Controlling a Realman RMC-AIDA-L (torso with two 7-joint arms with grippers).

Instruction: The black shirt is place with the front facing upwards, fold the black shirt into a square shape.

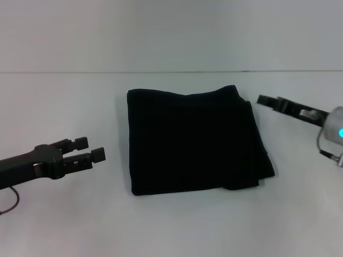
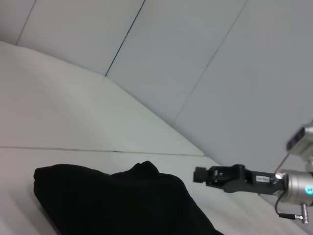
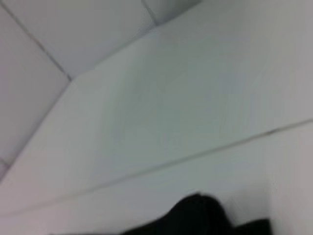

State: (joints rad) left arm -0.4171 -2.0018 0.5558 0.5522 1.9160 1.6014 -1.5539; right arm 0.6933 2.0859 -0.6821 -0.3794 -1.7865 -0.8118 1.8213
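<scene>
On the white table [image 1: 64,225], black shirt [image 1: 193,142] seen folded into a rough square (lettering hidden), left gripper [image 1: 91,150] held parted beside it, right gripper [image 1: 265,100] near its far corner, nearly closed.

Bare lab-like test space, plain white table [image 1: 64,225], blank pale panelled wall [image 2: 205,58]

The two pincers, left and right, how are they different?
The left pincer sits on the shirt's left, clear of the cloth, its two fingers parted and pointing at the black shirt. The right pincer is farther back, by the shirt's far right corner; it is nearly closed. The right arm shows a silver wrist with a blue light; the left is all black. Both are empty.
</scene>
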